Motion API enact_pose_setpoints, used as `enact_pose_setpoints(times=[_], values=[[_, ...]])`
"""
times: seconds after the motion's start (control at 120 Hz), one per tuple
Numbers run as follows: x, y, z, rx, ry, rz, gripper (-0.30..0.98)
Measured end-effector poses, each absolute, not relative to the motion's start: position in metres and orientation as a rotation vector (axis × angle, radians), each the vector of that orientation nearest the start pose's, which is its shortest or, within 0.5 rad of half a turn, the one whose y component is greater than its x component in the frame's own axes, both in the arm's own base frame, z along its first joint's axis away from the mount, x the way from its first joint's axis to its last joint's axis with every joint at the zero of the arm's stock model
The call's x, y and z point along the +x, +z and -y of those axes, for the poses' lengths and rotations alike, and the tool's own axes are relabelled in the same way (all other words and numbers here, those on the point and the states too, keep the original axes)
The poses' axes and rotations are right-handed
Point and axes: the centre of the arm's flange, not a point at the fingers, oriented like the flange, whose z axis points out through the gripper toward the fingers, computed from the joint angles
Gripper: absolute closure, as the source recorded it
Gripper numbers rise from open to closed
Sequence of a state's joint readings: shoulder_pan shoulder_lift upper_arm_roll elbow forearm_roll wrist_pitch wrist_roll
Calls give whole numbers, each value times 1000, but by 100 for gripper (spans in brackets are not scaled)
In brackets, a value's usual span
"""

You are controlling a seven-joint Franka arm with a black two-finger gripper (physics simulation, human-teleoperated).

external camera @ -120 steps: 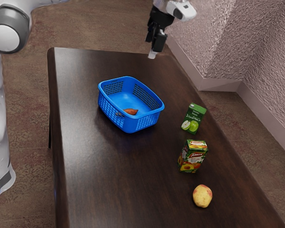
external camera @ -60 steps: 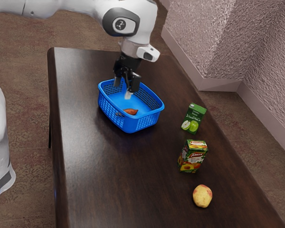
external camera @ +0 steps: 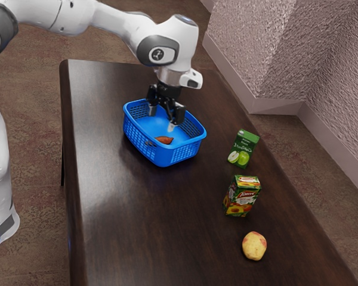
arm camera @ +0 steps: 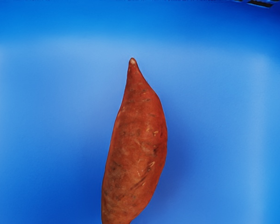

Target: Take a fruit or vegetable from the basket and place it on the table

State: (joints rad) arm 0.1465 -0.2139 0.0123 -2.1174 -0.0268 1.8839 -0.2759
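Observation:
In the exterior view my gripper (external camera: 161,119) points down into the blue basket (external camera: 163,156), its two fingers standing wide apart with nothing between them that I can make out. An orange-brown sweet potato (external camera: 164,140) lies on the basket's floor, partly hidden by the near wall, lower than the fingertips. In the wrist view the sweet potato (arm camera: 136,144) lies lengthwise below my hand, its pointed tip uncovered, on the blue basket floor (arm camera: 51,116).
Toward the exterior view's right stand a green juice carton (external camera: 243,148) and a second carton with fruit pictures (external camera: 242,196). A yellow-red fruit or potato (external camera: 254,245) rests on the dark table (external camera: 149,226) nearer the camera.
From beyond the table's far end, my gripper has swung over to the basket, then gone lower and slightly to the exterior view's right. The sweet potato and cartons have stayed put.

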Motion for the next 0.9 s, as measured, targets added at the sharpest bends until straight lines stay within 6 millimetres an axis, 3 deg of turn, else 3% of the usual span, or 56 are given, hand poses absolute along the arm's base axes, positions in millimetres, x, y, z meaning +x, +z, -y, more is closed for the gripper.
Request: enact_pose_setpoints(times=[0.408, 0.9], values=[[513, 445, -85, -3070, 74, 828, 1], [521, 417, -94, -3053, 64, 922, 2]])
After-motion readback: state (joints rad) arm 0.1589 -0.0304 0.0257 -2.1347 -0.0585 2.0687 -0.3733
